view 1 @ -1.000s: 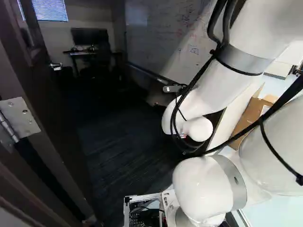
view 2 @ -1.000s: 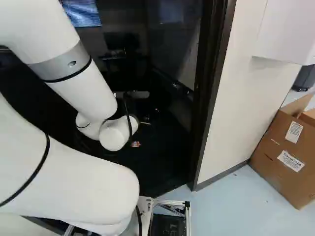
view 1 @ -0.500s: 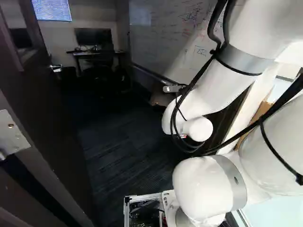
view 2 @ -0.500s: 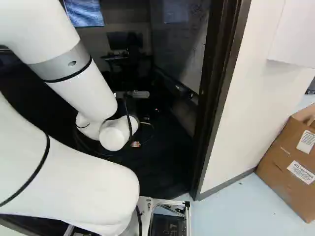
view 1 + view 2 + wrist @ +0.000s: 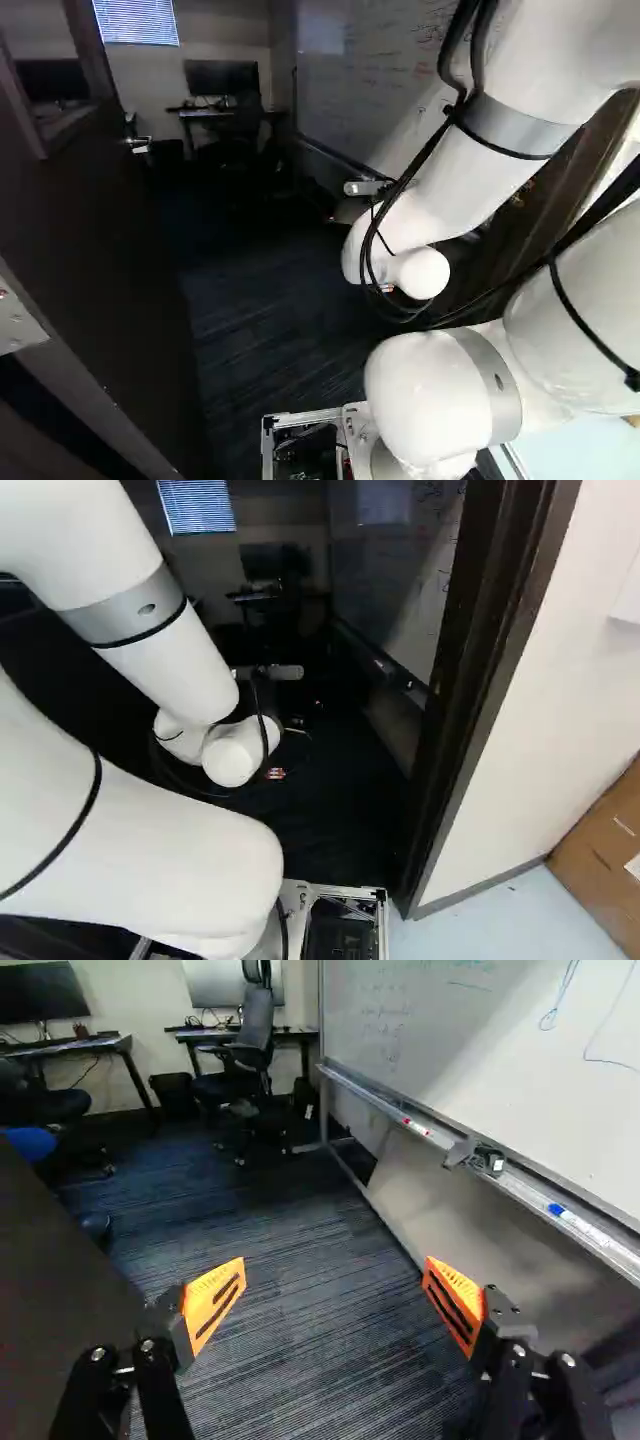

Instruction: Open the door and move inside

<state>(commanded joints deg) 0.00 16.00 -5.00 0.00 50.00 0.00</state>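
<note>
Dark blue striped carpet (image 5: 310, 1250) spread across the room ahead of me, reaching toward a black desk (image 5: 296, 1035) by the far wall, with a black office chair (image 5: 253, 1045) at it. Along one side stood a large silver-framed whiteboard (image 5: 470, 1040), a blue-capped marker (image 5: 573, 1217) lying on its tray. To my left, at the left of the left base view, the dark brown door (image 5: 95, 220) stood open, its silver lever handle (image 5: 138, 142) near the far edge. My white, jointed arm (image 5: 150, 850) reached through the doorway, with the dark brown door frame (image 5: 485, 670) to its right. My two black fingers (image 5: 176, 1338) with orange pads (image 5: 205, 1302) stood wide apart above the carpet, holding nothing. Outside, a brown cardboard box (image 5: 600, 850) sat against the pale wall (image 5: 545, 680).
</note>
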